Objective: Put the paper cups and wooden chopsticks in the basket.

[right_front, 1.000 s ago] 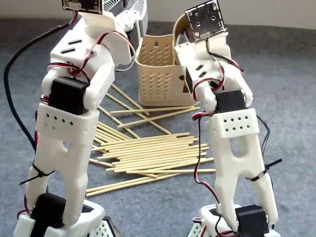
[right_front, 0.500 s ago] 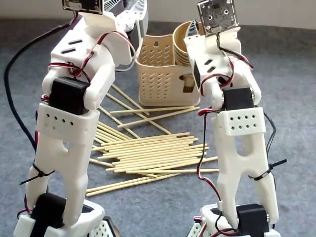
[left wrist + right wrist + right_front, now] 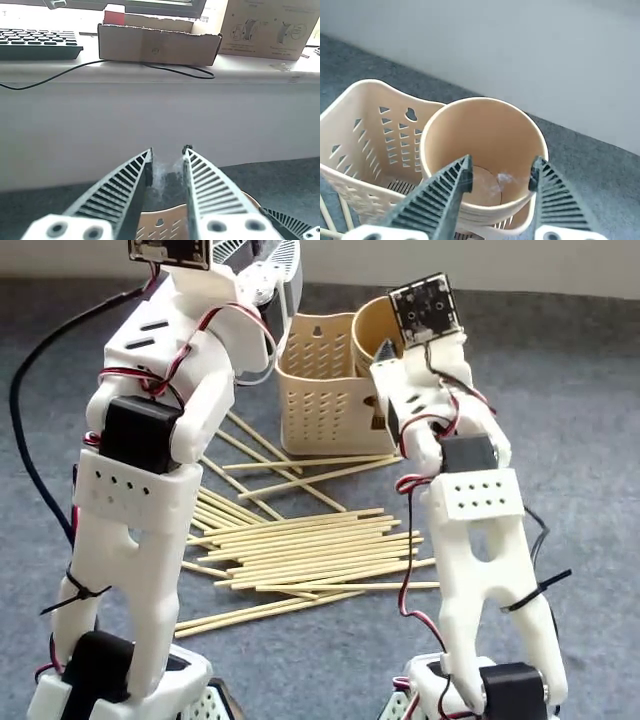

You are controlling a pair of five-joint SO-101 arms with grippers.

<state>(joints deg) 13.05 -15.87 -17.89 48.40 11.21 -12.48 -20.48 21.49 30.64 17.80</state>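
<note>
Here, counted out: one basket (image 3: 320, 390), one nested stack of paper cups (image 3: 368, 340), a loose heap of wooden chopsticks (image 3: 310, 550), and two arms. The basket stands on the grey tabletop (image 3: 580, 420) in the upper middle of the high view. The paper cups stand upright inside it, against its right-hand wall. The right wrist view shows several rims (image 3: 485, 145) one within another, but how many cups they make cannot be told. The chopsticks number well over a dozen and overlap too much for an exact count. All of them lie flat on the tabletop in the centre of the high view, between the two arms and in front of the basket, none inside it.

The right hand (image 3: 501, 165) hangs just above the near rim of the cups, its fingers spread apart and gripping nothing. The left hand (image 3: 167, 150) is raised above the basket's (image 3: 160, 227) far side, its fingers a narrow gap apart and also empty.

A second ago the top cup leaned tilted over the basket beside the right arm's wrist; now the stack sits straight inside. Since half a second ago the right arm (image 3: 470, 500) has sunk lower. The left arm (image 3: 150, 440), the basket and the chopsticks have not shifted.
</note>
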